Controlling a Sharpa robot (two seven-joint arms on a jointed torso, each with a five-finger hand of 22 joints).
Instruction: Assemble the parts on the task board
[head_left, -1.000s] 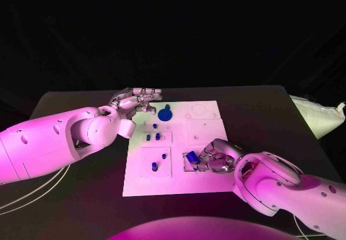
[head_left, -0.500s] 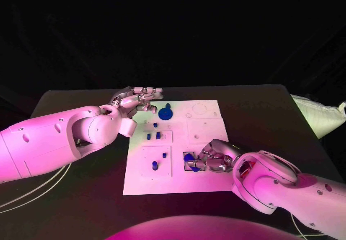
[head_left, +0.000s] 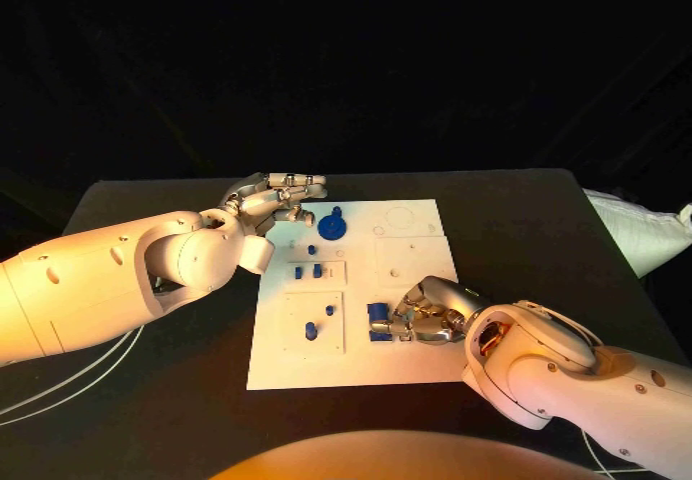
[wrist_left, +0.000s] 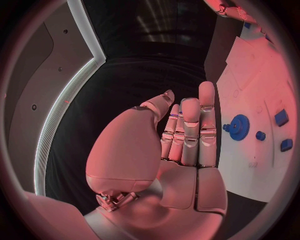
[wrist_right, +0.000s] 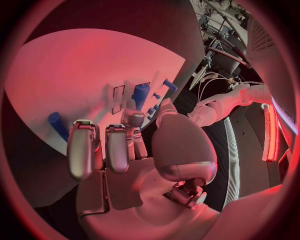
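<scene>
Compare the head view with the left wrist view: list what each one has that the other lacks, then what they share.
Head view alone: two small blue pieces in the lower-left panel and the black table.

Left wrist view alone: the palm side of the left hand, fingers straight and holding nothing.

Both: the two hands, the board, and the blue gear.

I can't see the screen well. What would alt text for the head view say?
Two white robot arms reach over a white task board on a black table. The right hand is over the board's near right, fingers by a small blue part. The left hand sits at the far left corner beside a blue gear, holding nothing.
</scene>
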